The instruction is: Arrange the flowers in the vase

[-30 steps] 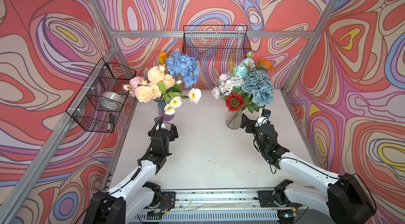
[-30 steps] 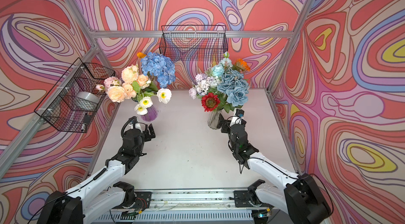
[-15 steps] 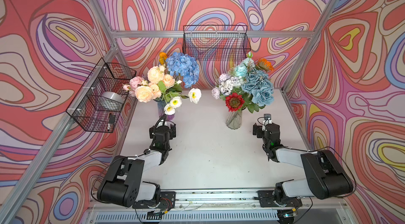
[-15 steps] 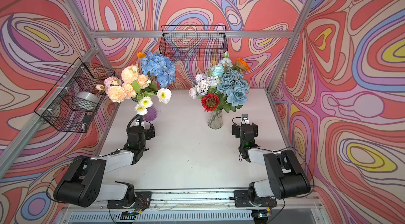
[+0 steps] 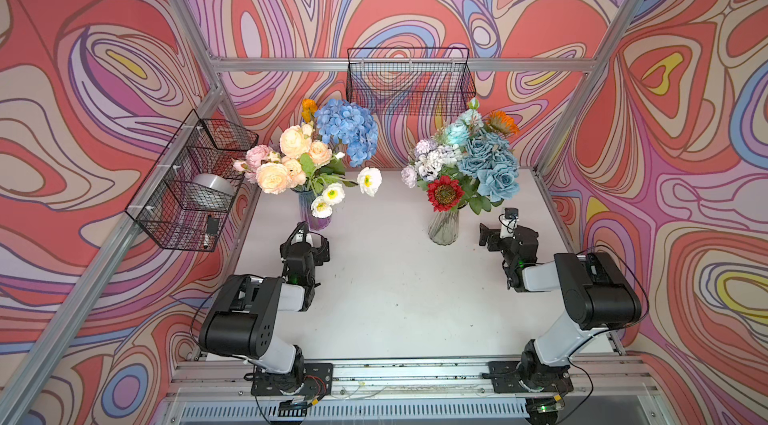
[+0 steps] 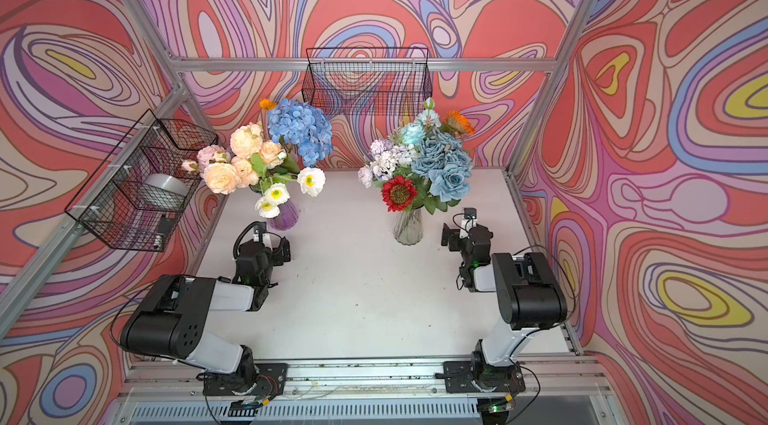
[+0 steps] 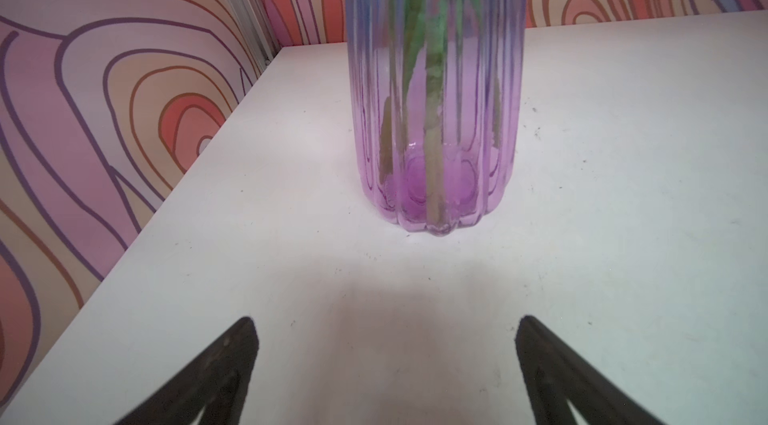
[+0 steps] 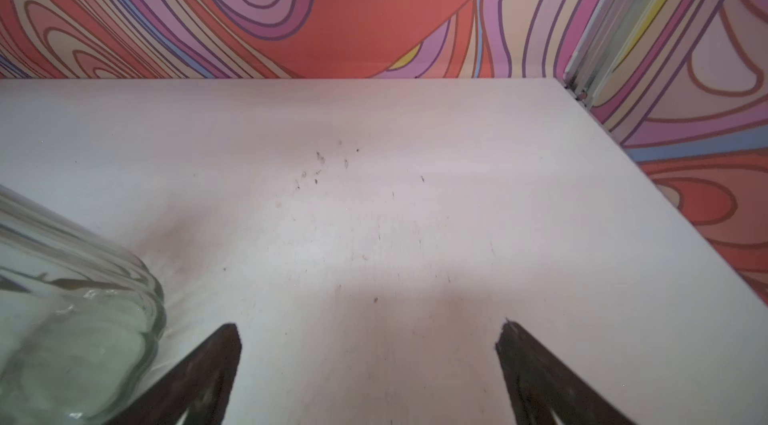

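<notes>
Two bunches of flowers stand in vases on the white table (image 5: 395, 298). At the left, a blue hydrangea (image 5: 349, 132), peach roses (image 5: 274, 178) and white poppies (image 5: 370, 181) fill a purple vase (image 5: 314, 215) (image 7: 434, 111). At the right, teal roses (image 5: 494, 161) and a red sunflower (image 5: 444, 193) fill a clear vase (image 5: 444, 227) (image 8: 70, 340). My left gripper (image 5: 306, 242) (image 7: 384, 319) is open and empty, a short way in front of the purple vase. My right gripper (image 5: 507, 236) (image 8: 370, 325) is open and empty, just right of the clear vase.
A wire basket (image 5: 191, 182) on the left wall holds a silver roll (image 5: 210, 190). Another wire basket (image 5: 409, 82) hangs on the back wall above the bunches. Aluminium frame posts and patterned walls close in the table on three sides.
Both arms have lowered their grippers near the vases and folded at the elbows. The grippers stay open, and the flowers and vases have not moved.
</notes>
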Robot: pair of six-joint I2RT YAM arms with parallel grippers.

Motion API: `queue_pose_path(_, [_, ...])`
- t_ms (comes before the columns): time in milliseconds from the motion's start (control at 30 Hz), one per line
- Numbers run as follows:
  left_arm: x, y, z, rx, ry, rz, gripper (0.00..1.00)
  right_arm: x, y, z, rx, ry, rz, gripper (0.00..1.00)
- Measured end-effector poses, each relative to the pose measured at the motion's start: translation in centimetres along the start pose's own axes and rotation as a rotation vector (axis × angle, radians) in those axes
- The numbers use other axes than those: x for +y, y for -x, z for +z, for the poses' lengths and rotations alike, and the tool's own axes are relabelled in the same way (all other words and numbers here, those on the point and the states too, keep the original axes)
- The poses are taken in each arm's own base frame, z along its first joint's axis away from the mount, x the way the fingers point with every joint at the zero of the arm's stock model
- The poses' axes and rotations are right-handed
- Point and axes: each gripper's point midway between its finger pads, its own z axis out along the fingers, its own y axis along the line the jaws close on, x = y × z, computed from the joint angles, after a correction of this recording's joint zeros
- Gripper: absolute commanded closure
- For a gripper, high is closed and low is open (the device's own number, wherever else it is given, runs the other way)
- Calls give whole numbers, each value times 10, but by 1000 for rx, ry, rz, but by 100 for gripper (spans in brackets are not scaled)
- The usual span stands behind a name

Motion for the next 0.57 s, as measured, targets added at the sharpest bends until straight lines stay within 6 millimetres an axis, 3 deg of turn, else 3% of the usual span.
queue_pose_path(567, [-3,7,5,-3,-15,-8,0,-4,7,1,-28,-23,28,2])
